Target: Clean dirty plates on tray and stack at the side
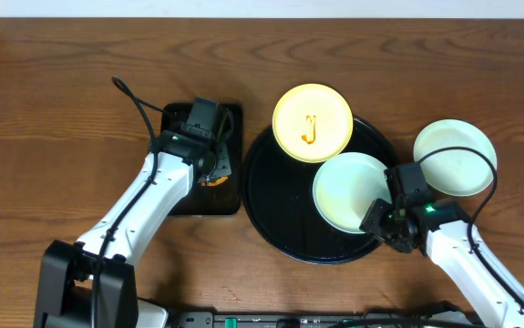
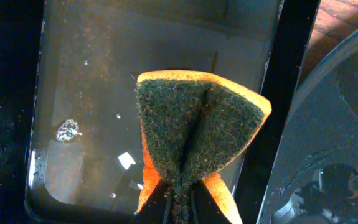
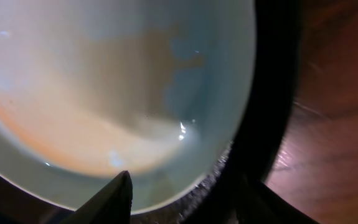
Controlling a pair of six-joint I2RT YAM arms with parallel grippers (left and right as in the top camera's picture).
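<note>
On the round black tray (image 1: 275, 205) lie a pale yellow plate (image 1: 313, 123) with an orange sauce squiggle, overlapping the far rim, and a pale blue-green plate (image 1: 348, 189) at the right side. My right gripper (image 1: 377, 219) (image 3: 185, 186) is closing on this blue-green plate (image 3: 104, 93) at its near right rim, one finger on the inner face and the other outside by the tray rim (image 3: 272, 124). A second blue-green plate (image 1: 455, 157) rests on the table to the right of the tray. My left gripper (image 1: 214, 169) (image 2: 182, 202) is shut on a folded sponge (image 2: 197, 124).
The left arm hangs over a small rectangular black tray (image 1: 175, 196) holding a shallow film of water (image 2: 73, 93), just left of the round tray. A black cable (image 1: 134, 100) trails behind the left arm. The wooden table (image 1: 61, 109) surrounds everything.
</note>
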